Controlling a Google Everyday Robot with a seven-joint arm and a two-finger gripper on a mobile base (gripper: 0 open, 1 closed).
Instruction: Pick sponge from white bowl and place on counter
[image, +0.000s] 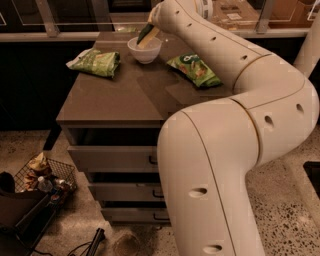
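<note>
The sponge, dark green over pale yellow, stands tilted on end, its lower end still inside the rim of the white bowl. The bowl sits at the back middle of the grey-brown counter. My gripper is at the sponge's upper end, just above the bowl, and is shut on the sponge. My own arm hides most of the gripper as it reaches in from the right.
A green snack bag lies left of the bowl and another lies right of it, under my arm. The cabinet's drawers face front. A wire basket of clutter sits on the floor at the left.
</note>
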